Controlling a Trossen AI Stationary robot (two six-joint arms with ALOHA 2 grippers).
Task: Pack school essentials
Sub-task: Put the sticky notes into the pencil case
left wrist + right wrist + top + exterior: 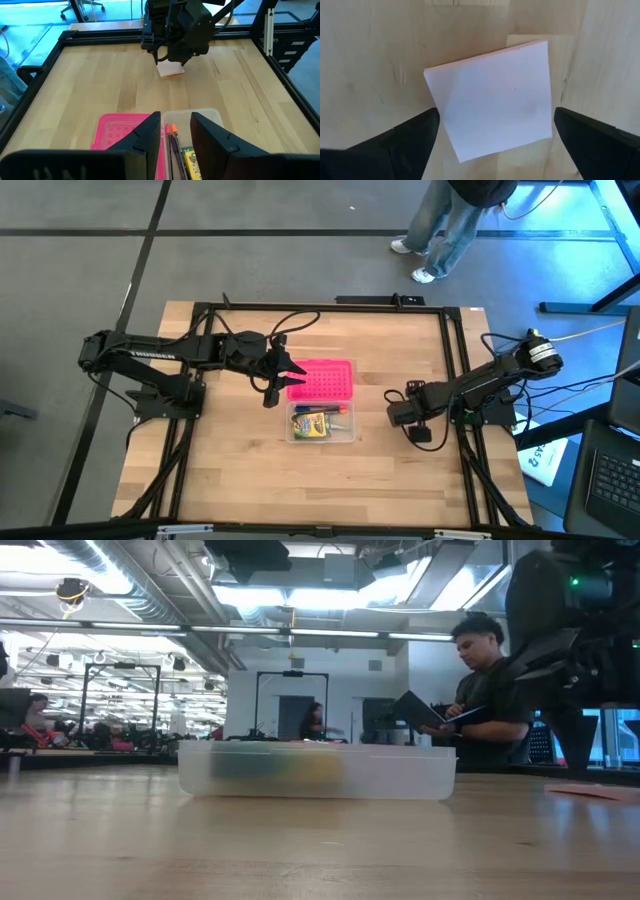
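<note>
Pale wood tabletop [240, 450], open workshop behind. Right tool [492, 135] poised with fingers wide apart, straddling pink pad [492, 97] lying flat directly beneath. Left tool [175, 137], narrowly parted and empty, hanging above clear box [320, 423] of pencils [172, 145]. Likely to slip: thin, skewed pad, if pinched off-square.

The table [250, 470] is pale, smooth, matt wood planks, the box [318, 772] is frosted clear plastic, the pink lid [322, 380] is glossy dotted plastic, and the pale pink pad [492, 97] is smooth matt paper.
</note>
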